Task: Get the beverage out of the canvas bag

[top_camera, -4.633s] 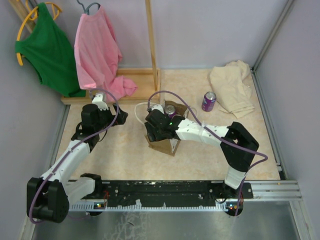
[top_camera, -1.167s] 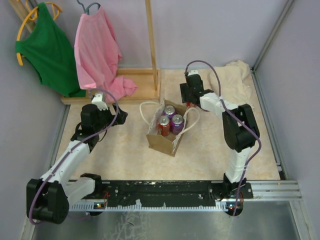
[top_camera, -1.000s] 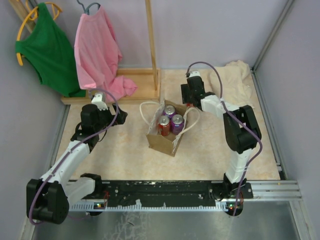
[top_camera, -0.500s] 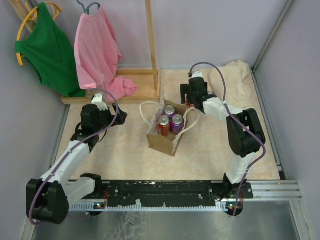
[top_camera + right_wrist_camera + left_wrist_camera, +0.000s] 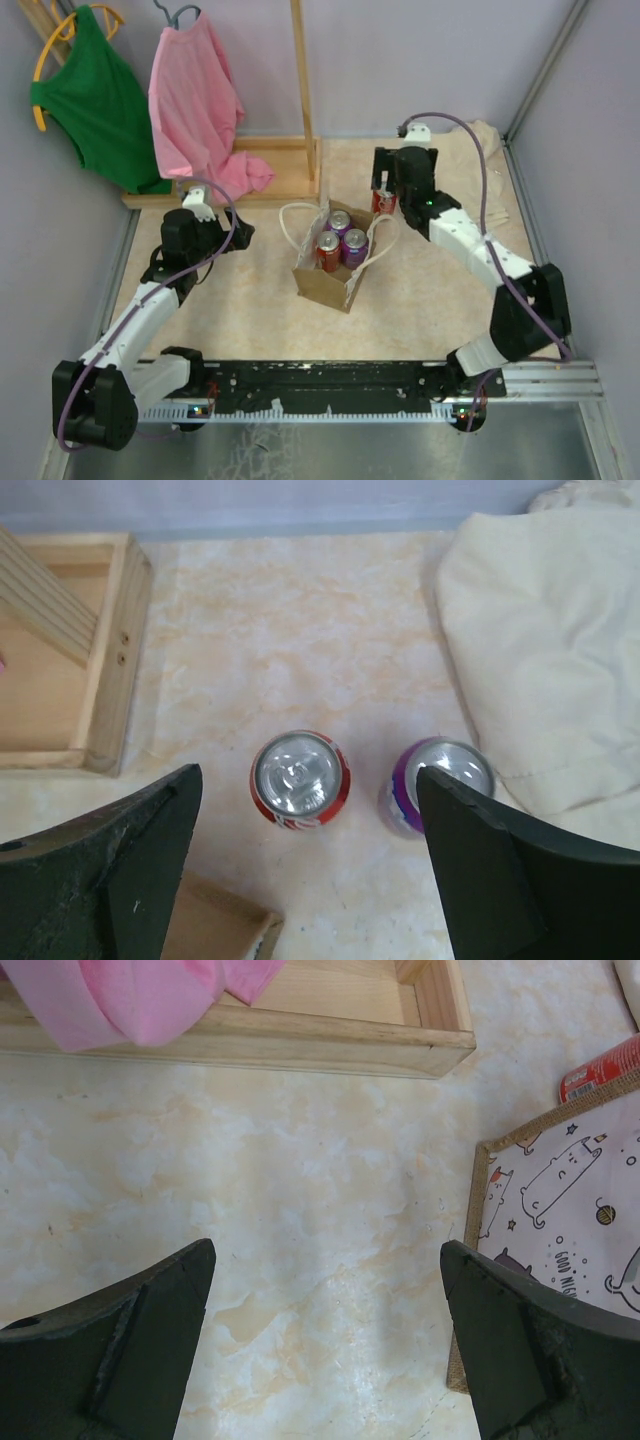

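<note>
r gripper (image 5: 308,772) jaws wide open, empty, red can (image 5: 300,780) right below the gap, purple can (image 5: 440,780) by one finger; canvas bag (image 5: 325,285) w/ 3 cans (image 5: 341,240) sits wrist-side of them, beside the open, empty l gripper (image 5: 325,1250); a low swing to the bag could topple either loose can.

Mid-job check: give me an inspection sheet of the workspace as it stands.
Surface: beige table, nothing spilled seen.
Job's things: bag upright, three cans inside; red can and purple can stand outside on the table.
Clutter: cream cloth beside the purple can.
Tools: right tool open above both outside cans; left tool open over bare table by the bag.
Cables: purple cables loop along both arms, clear of the bag.
Surroundings: wooden rack with green shirt and pink shirt.
</note>
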Tool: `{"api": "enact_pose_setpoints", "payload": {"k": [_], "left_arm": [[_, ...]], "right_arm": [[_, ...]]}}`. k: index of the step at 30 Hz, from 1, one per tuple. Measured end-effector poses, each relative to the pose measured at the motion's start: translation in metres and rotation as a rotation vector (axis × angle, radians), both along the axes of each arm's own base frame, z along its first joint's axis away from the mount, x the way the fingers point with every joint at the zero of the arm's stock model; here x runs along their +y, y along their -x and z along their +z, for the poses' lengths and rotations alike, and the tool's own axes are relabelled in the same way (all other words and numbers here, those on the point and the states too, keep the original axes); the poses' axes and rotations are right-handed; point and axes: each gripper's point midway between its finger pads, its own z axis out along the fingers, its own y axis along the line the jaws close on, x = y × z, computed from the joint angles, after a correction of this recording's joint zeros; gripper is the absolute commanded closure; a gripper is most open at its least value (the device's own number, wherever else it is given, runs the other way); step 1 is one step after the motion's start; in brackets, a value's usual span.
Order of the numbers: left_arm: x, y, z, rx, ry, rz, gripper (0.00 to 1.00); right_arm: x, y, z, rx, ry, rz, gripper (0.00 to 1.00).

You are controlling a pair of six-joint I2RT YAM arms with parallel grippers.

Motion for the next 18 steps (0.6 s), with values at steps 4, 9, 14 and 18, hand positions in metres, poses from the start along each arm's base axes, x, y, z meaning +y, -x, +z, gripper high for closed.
{"api": "enact_pose_setpoints", "payload": {"k": [4,9,14,18], "left_arm": [[0.000,0.000,0.000,0.000,0.000,0.000,0.00],[0.000,0.000,0.000,-0.001,0.000,0.000,0.00],[0.000,0.000,0.000,0.001,0.000,-0.001,0.00],[0.000,0.000,-0.001,0.004,0.000,-0.001,0.00]], "right_arm": [[-0.022,0.033,0.029,-0.077,-0.065,-0.078,0.25],[-0.047,0.078,0.006,-0.029,-0.105,-0.157,0.43],[-0.059,0.114,-0.051,0.119,-0.101,-0.192,0.50],[-0.060,0.133,-0.087,0.221,-0.094,-0.185,0.52]]}}
